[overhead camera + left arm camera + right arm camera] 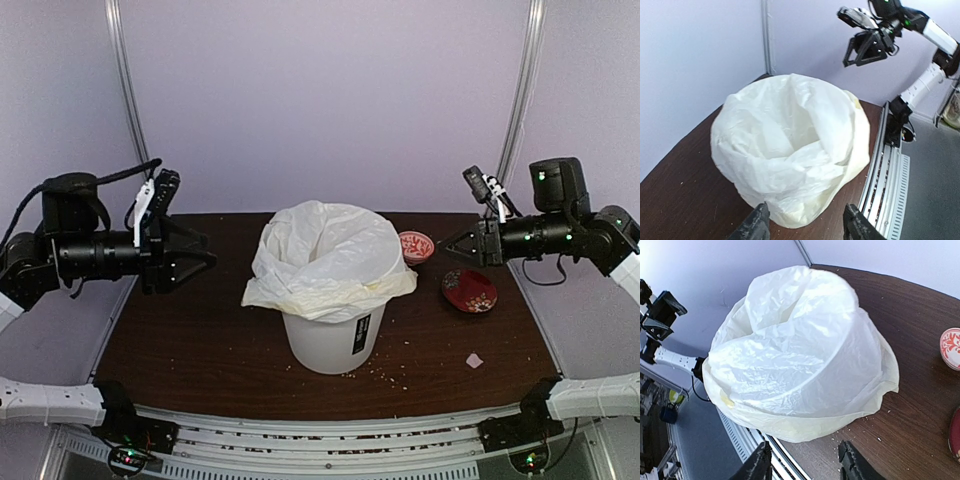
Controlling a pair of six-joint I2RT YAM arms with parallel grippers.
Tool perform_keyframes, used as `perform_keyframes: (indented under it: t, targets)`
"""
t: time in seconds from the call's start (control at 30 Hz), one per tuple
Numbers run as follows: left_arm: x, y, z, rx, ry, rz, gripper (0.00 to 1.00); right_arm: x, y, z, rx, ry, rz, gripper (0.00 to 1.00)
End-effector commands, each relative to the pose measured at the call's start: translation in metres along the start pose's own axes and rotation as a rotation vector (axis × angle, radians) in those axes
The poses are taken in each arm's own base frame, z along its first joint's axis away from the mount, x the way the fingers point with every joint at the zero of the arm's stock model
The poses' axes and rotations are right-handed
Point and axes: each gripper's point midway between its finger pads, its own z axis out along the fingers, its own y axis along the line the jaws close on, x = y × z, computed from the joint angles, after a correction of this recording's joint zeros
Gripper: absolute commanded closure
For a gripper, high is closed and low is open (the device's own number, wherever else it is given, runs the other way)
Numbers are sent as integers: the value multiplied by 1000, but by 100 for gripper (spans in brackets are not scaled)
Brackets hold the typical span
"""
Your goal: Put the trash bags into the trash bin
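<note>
From above, my left gripper (pixel 197 262) and right gripper (pixel 452 245) hang parted and empty either side of the bag (pixel 325 255) lining the bin (pixel 325 345); my left wrist shows left fingers (pixel 756 226) spread, gripping nothing; my right wrist, right fingers (pixel 852 463) likewise.

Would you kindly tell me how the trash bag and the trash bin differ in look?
The trash bag is thin and crinkled, while the trash bin is smooth and rigid. The trash bag is cream-tinted and spreads wider than the trash bin, draping over its rim; the trash bin stands upright with a black label. Both are whitish.
</note>
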Motion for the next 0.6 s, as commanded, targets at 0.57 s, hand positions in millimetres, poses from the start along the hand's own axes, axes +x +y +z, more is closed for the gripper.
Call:
perform_keyframes:
  t: [0.57]
  targets:
    - [61,-82,85,125,260,355,62,52,51,62,-50,184,-362,57]
